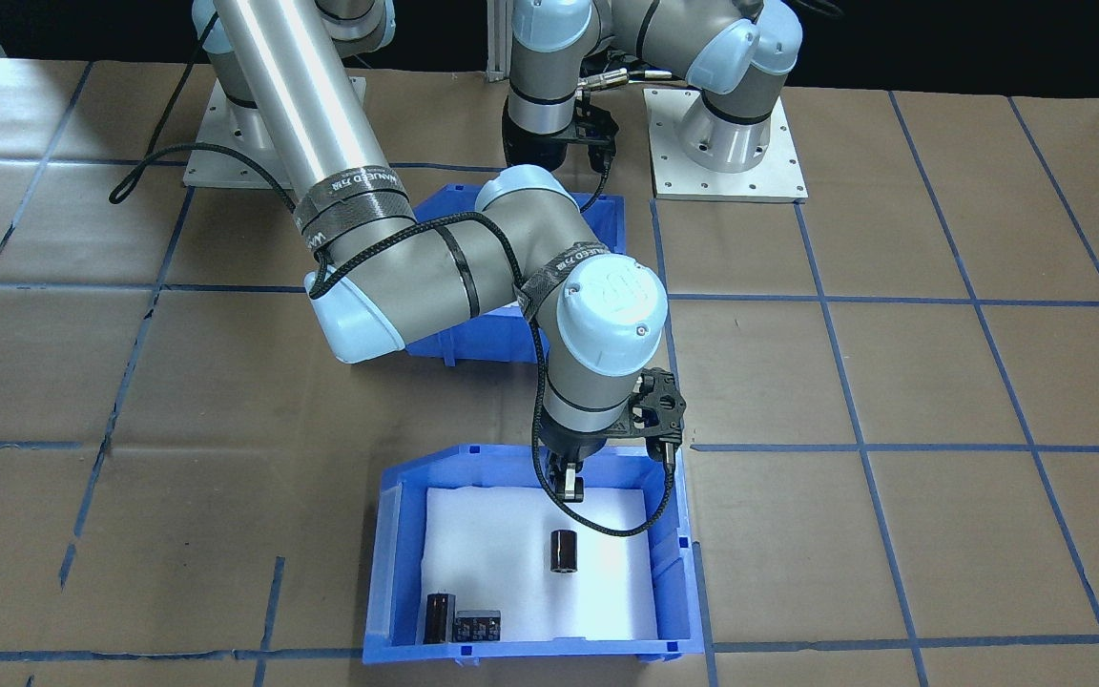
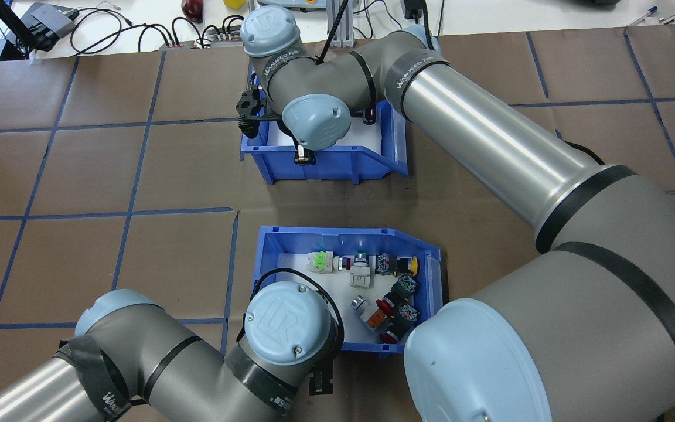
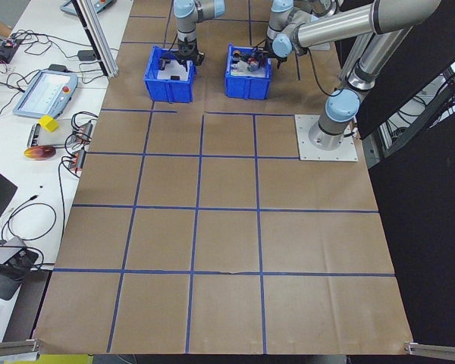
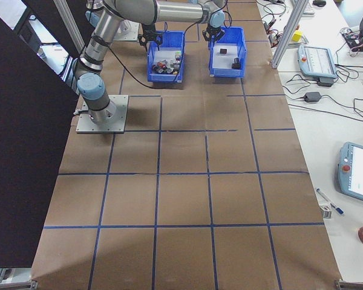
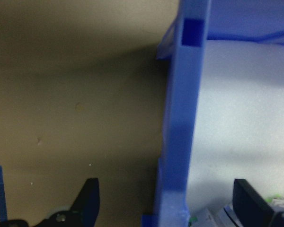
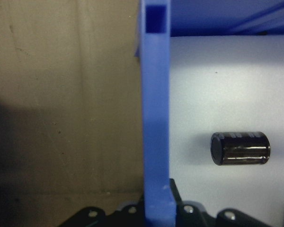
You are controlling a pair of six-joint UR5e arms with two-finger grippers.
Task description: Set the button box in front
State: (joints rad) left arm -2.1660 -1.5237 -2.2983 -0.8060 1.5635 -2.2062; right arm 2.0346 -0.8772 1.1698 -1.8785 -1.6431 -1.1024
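The button box (image 2: 337, 237) is a blue bin with a white foam floor and several coloured push-buttons (image 2: 372, 281). It stands on the robot's side of the table, behind an identical blue bin (image 1: 387, 572) that holds black cylinders (image 1: 564, 551). In the front-facing view the right arm hides most of the button box (image 1: 609, 218). My left gripper (image 5: 168, 198) is open, its fingers (image 5: 87, 203) straddling the button box's wall (image 5: 180, 118). My right gripper (image 1: 566, 489) is shut on the robot-side wall (image 6: 156, 118) of the cylinder bin, with a black cylinder (image 6: 240, 148) lying just inside.
Brown paper with a blue tape grid covers the table (image 2: 79, 176). The two arm base plates (image 1: 726, 143) sit behind the bins. A bench with cables and a teach pendant (image 3: 42, 91) runs along the table's far edge.
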